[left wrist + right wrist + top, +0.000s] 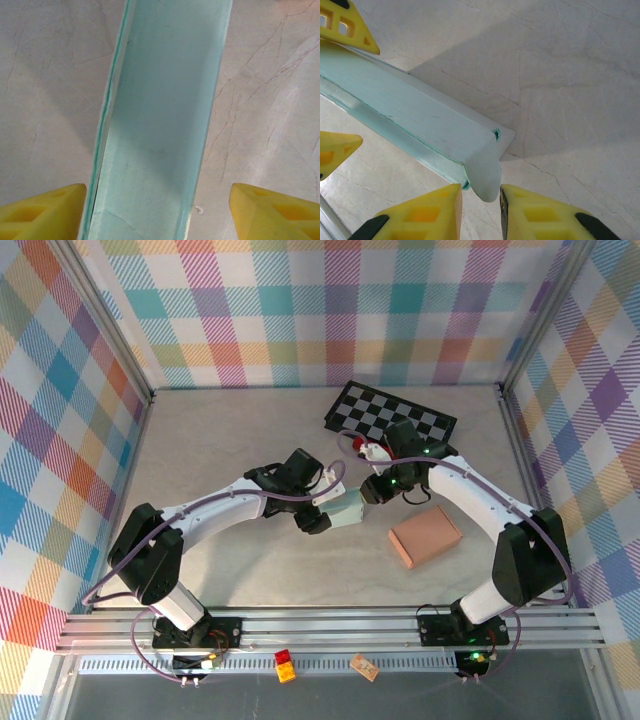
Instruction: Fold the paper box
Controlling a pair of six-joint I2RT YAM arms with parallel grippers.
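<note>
**Top view:** the paper box (345, 510), pale teal, lies centrally between the left gripper (316, 516) and the right gripper (373, 490).
**Left wrist:** the fingers (42, 212) stand wide apart astride the box, one side clear of it.
**Right wrist:** the jaws stand narrowly about the end flap (485, 182) — whether they pinch it cannot be told.

The body looks formed; closing the end apparently remains.

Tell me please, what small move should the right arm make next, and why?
Probably close the right end effector fully on the rounded flap of the pale teal paper box: the flap sits between its yellow fingers, at the box's end.
</note>
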